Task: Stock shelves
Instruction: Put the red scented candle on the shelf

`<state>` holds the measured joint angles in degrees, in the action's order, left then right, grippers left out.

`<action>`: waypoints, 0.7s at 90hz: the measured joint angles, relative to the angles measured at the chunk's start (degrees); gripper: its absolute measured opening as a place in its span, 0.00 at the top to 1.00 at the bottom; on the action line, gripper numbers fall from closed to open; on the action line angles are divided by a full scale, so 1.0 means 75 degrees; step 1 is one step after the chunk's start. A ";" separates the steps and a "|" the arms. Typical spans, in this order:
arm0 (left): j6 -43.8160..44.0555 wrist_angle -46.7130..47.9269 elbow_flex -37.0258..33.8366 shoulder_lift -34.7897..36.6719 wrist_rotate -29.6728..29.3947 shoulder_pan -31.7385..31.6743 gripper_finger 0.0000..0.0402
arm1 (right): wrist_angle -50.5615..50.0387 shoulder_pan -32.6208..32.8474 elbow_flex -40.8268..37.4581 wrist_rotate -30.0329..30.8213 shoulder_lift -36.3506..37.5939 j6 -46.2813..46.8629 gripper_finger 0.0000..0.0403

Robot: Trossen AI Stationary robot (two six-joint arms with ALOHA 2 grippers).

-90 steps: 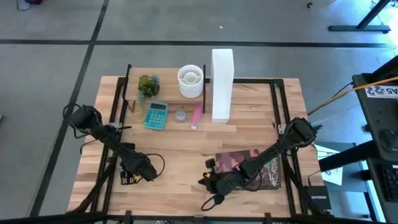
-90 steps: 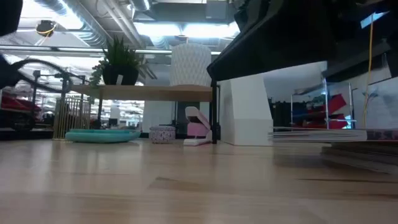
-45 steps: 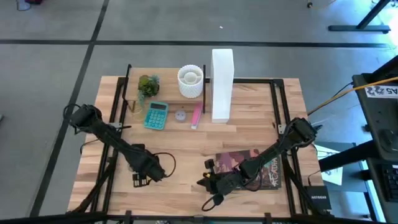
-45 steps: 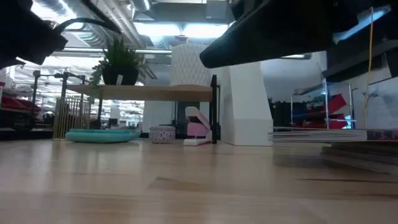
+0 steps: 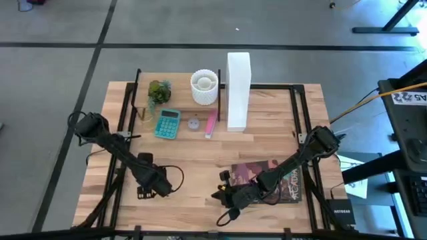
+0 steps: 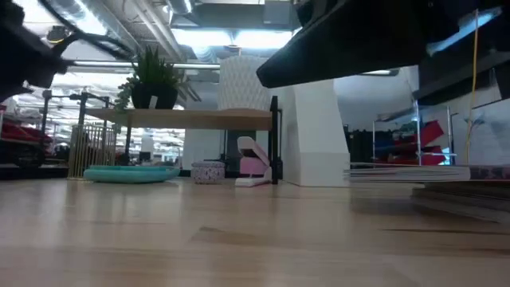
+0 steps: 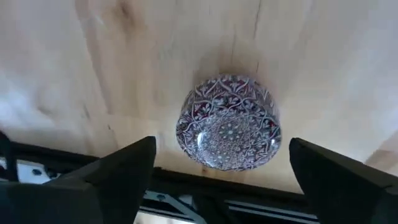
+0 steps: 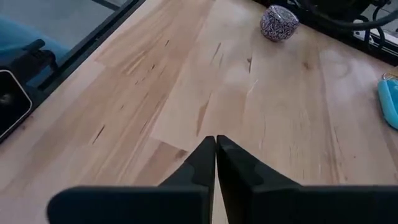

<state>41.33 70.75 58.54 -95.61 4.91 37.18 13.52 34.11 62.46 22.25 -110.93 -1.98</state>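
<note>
A small round tin with a red and white pattern rests on its base on the wooden table, near the front left; it also shows in the right wrist view. My left gripper is open just above the table, one finger on either side of the tin and apart from it. The shelves stand at the back left, carrying a potted plant and a white ribbed cup. My right gripper is shut on nothing, low over the table's front middle.
Under the shelf lie a teal calculator, a small round box and a pink stapler. A tall white file box stands to the shelf's right. Magazines lie front right beside my right arm. Bare wood spans the table's middle.
My left gripper has gone a little toward the table's right edge, then eased slightly back. My right arm has kept still.
</note>
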 joint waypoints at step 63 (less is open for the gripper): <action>0.0494 -0.1727 -0.0763 0.0003 0.0351 0.0080 0.23 | 0.0012 0.0000 0.0000 -0.0025 0.0000 0.0003 1.00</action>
<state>45.04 57.80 52.82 -95.59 7.55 37.78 13.61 34.11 62.46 22.07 -110.93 -1.96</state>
